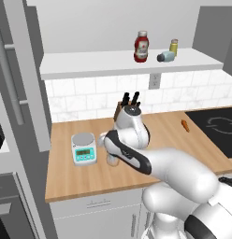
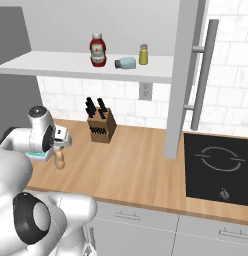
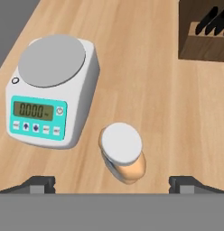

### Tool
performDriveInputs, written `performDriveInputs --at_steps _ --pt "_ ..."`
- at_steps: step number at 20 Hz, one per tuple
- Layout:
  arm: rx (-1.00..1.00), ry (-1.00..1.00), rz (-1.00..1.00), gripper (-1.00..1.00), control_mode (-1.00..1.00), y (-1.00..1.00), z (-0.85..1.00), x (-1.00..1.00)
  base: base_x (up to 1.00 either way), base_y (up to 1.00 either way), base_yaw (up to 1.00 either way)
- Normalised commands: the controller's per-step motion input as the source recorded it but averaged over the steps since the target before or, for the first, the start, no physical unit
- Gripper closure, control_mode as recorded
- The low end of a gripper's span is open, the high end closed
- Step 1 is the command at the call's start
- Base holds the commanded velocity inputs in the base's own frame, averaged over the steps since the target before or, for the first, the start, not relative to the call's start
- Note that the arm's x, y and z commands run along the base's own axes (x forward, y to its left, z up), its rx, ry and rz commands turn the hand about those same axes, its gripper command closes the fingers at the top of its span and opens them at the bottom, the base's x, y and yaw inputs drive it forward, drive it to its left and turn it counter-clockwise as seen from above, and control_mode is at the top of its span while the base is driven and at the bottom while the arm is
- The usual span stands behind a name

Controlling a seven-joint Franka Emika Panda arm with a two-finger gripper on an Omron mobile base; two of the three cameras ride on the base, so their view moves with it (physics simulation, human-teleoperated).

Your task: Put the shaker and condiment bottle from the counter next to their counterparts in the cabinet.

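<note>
The condiment bottle [image 3: 123, 154] stands on the wooden counter [image 3: 145, 90], seen from above with a pale round top and an orange-tan side. My gripper [image 3: 113, 183] hangs open just above it, one fingertip on each side and both apart from it. From the right base, the condiment bottle [image 2: 59, 159] sits under the gripper [image 2: 60, 146]. The blue-grey shaker [image 1: 166, 56] lies on its side on the cabinet shelf [image 1: 90, 63], between the red ketchup bottle [image 1: 141, 46] and the yellow shaker [image 1: 174, 45].
A white kitchen scale [image 3: 50, 92] stands close to the left of the bottle. A knife block [image 2: 101, 125] is against the backsplash. A small orange item [image 1: 185, 125] lies near the black cooktop [image 2: 218, 165]. An open cabinet door [image 2: 188, 75] hangs right of the shelf.
</note>
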Motion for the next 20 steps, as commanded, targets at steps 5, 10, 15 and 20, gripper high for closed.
performDriveInputs --at_steps 5,10,15,20 --pt "-0.01 0.03 0.00 -1.00 -1.00 0.00 -0.04 0.03 0.00 0.00 0.00" --pt "0.00 0.01 0.00 -1.00 -1.00 0.00 -0.05 0.05 0.00 0.00 0.00" --pt "0.00 0.00 0.00 -1.00 -1.00 0.00 0.00 0.13 0.00 0.00 0.00" --pt "0.00 0.00 0.00 -1.00 -1.00 0.00 -0.06 0.13 0.00 0.00 0.00"
